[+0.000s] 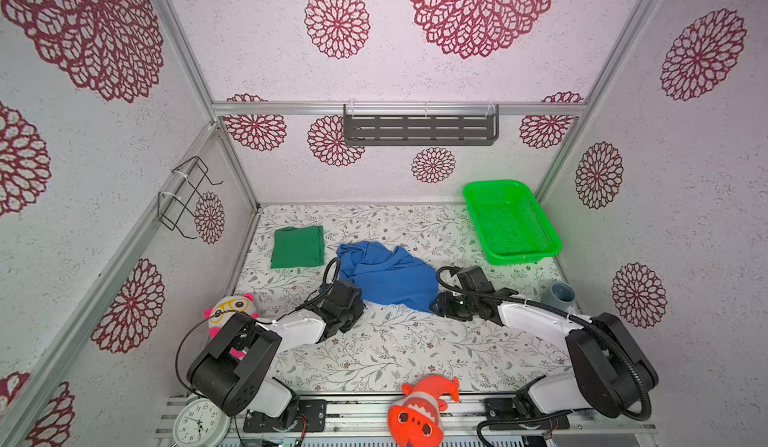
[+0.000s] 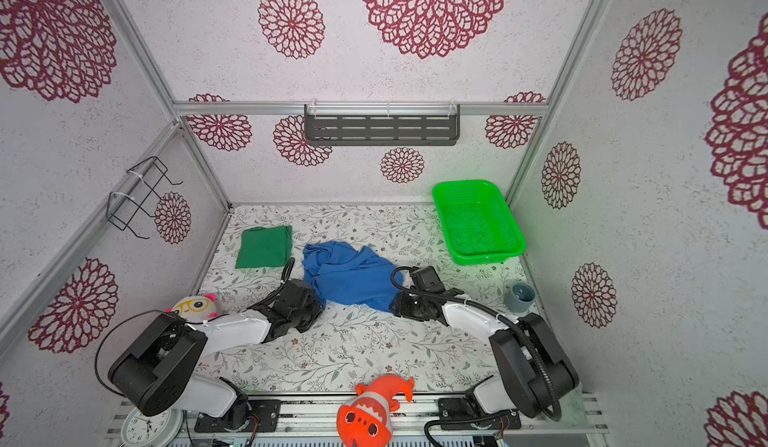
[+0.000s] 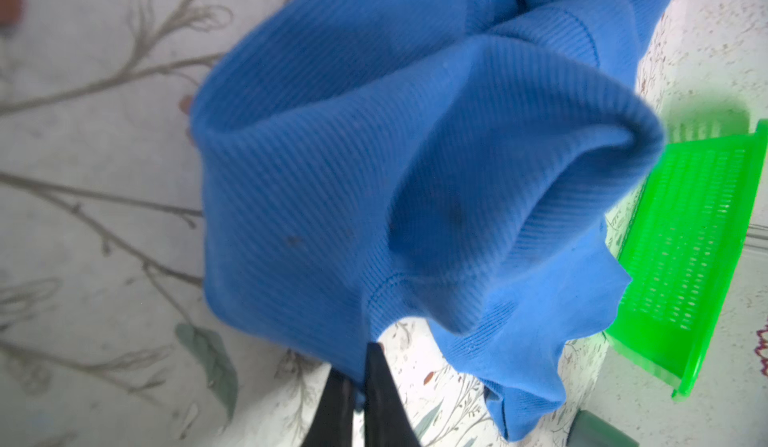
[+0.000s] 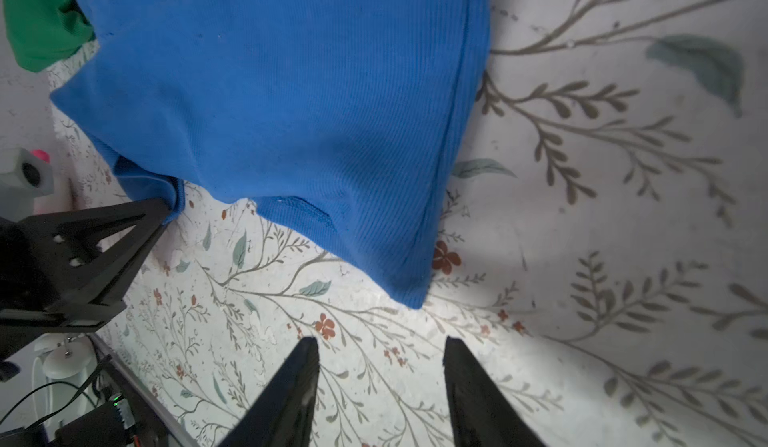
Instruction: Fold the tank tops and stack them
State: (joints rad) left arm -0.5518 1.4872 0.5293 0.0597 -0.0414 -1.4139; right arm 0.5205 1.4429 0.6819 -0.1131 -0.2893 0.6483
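Orange plush fish toy (image 1: pixel 424 407) sits nearest, at 6 o'clock on the front rail, off the work area. White round wall clock (image 1: pixel 197 422) lies at 7 o'clock, cut off by the frame edge.

Task things: dark green cloth tank top (image 1: pixel 298 247) lies at 10 o'clock on the floral-print desk (image 1: pixel 395 353), already folded into a flat square. Royal blue ribbed cloth tank top (image 1: pixel 386 278) lies crumpled at desk centre, well apart from the bright green plastic mesh basket (image 1: pixel 523 256) at 2 o'clock.

Left end effector (image 3: pixel 359 376) is clamped on the blue top's edge at the heap's 8 o'clock. The left wrist view shows cloth running down between the closed fingers. Right end effector (image 4: pixel 381 341) has its jaws apart and nothing between them. It hovers over bare desk just short of the blue corner at the heap's 4 o'clock, not touching.

Step, as I judge it: grabbing the blue top's near corners to spread it out, with folding not begun. Next move calls for the right end effector to advance onto that corner and close. Then both should pull apart toward 9 and 3 o'clock and lay the cloth flat. After folding, it goes onto the green square.

Hard to tell:
- Both sets of fingertips are hidden under the wrists in both top views.
- How many layers the left one pinches cannot be told.
- Neck and armholes are bunched at 12 o'clock, so the layout is unclear.
- The left wrist view is blurred.
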